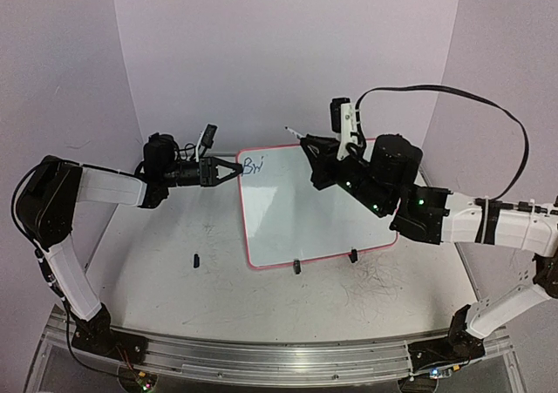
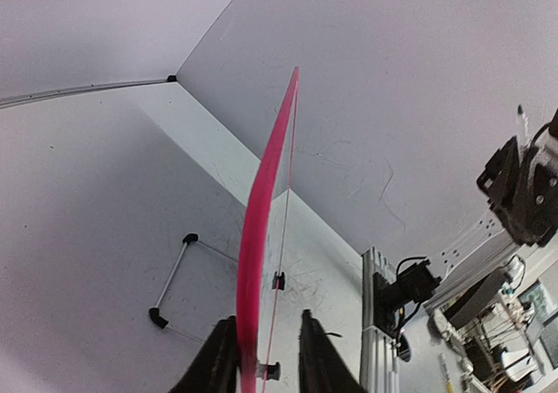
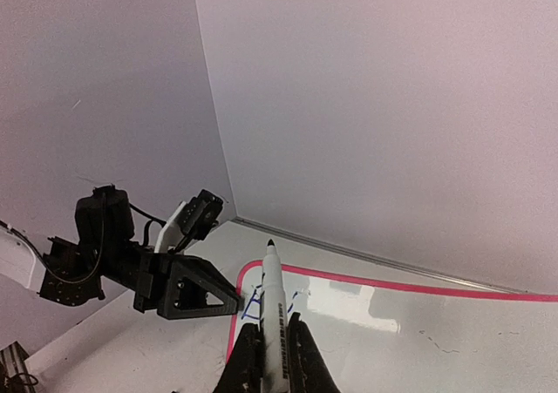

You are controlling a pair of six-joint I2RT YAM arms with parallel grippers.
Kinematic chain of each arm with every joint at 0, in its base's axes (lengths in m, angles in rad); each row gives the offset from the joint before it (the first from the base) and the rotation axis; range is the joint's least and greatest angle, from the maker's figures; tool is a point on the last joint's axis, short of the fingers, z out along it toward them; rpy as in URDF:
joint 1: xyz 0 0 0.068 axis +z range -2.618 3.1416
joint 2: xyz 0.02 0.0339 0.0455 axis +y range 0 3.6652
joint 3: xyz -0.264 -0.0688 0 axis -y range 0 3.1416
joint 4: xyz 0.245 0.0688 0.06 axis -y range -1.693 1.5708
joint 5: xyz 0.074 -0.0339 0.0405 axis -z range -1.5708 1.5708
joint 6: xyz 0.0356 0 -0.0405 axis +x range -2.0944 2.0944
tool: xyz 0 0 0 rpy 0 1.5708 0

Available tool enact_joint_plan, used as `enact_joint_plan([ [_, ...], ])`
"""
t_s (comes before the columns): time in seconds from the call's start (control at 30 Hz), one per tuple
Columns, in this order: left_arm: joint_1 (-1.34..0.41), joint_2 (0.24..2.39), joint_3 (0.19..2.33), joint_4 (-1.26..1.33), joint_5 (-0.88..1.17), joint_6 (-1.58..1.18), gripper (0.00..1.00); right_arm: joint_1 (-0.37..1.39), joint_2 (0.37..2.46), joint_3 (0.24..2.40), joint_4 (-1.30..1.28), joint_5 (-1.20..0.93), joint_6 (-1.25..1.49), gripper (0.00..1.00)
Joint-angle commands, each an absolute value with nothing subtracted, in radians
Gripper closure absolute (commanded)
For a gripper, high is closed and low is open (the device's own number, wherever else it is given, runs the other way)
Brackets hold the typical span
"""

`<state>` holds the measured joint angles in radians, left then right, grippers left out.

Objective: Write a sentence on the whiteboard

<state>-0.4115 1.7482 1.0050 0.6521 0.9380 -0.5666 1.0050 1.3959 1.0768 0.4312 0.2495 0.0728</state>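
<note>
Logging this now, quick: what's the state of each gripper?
Left gripper: slightly open, straddling the whiteboard rim.
Right gripper: shut on the marker.

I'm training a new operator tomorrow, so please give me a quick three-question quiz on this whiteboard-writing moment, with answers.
1. True or false: the marker in the right gripper has its tip pressed on the whiteboard.
2. The fingers of the left gripper stand on either side of: A) the whiteboard's red rim; B) the marker; C) a black clip foot.
3. How much of the sentence is written so far?

Key:
1. False. The tip is lifted off the board.
2. A.
3. Only the first few blue letters, near the board's far left corner.
</note>
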Motion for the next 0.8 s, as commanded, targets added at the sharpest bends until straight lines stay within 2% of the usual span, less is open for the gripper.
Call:
enact_joint_plan([
  [0.0, -0.424, 1.691, 1.011, 0.677, 0.94, -0.599, 0.68, 1.008, 1.378, 1.009, 0.429, 0.282, 0.012, 1.0],
  [0.17, -0.422, 1.68, 1.051, 0.671, 0.922, -0.648, 0.54, 1.008, 1.387, 1.01, 0.44, 0.299, -0.073, 1.0],
  [0.33, -0.414, 1.708, 1.099, 0.653, 0.908, -0.663, 0.48, 1.009, 1.445, 1.046, 0.456, 0.301, -0.138, 1.0],
  [0.57, -0.407, 1.737, 1.135, 0.637, 0.916, -0.666, 0.49, 1.008, 1.476, 1.036, 0.526, 0.302, -0.101, 1.0],
  [0.7, -0.405, 1.768, 1.15, 0.63, 0.924, -0.676, 0.54, 1.008, 1.459, 1.014, 0.558, 0.297, -0.136, 1.0],
  [0.77, -0.405, 1.779, 1.153, 0.629, 0.924, -0.678, 0.62, 1.008, 1.45, 1.007, 0.56, 0.277, -0.143, 1.0],
])
